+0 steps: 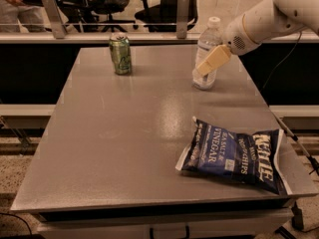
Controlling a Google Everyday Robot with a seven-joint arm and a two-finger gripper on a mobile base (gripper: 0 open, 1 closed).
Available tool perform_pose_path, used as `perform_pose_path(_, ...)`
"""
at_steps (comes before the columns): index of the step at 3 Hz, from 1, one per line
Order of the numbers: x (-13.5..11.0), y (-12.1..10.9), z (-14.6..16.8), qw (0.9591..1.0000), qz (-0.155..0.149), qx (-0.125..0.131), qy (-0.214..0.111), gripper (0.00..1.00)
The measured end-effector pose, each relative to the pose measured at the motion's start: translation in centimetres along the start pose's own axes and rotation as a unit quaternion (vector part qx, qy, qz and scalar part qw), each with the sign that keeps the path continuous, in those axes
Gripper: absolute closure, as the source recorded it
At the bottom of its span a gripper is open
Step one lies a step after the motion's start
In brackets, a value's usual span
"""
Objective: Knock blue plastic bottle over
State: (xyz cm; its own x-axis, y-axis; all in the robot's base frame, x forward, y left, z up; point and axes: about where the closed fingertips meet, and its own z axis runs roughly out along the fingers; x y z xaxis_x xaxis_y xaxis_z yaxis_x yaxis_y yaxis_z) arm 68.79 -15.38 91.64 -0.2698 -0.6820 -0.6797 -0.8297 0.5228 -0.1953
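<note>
While the blue plastic bottle [206,38] stands upright at the bench's [119,138] far right, the gripper [202,69], fingers [215,58] spread wide, slants across its front.

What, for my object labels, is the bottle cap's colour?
White cap, camera view; gripper at the blue plastic bottle.

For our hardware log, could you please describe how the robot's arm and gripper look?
The arm is smooth, rounded and white, with a thin yellow ring and a small dark grille near the wrist. The gripper, at the blue plastic bottle, is tan and flat-sided.
</note>
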Motion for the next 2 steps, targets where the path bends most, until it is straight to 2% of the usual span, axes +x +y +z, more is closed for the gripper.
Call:
perform_pose_path(1, -0.36, -0.32, 0.00, 0.9994, 0.014, 0.001, -0.031, 0.18)
perform_pose_path(2, -0.63, -0.41, -0.51, 0.9984, 0.021, -0.003, -0.052, 0.41)
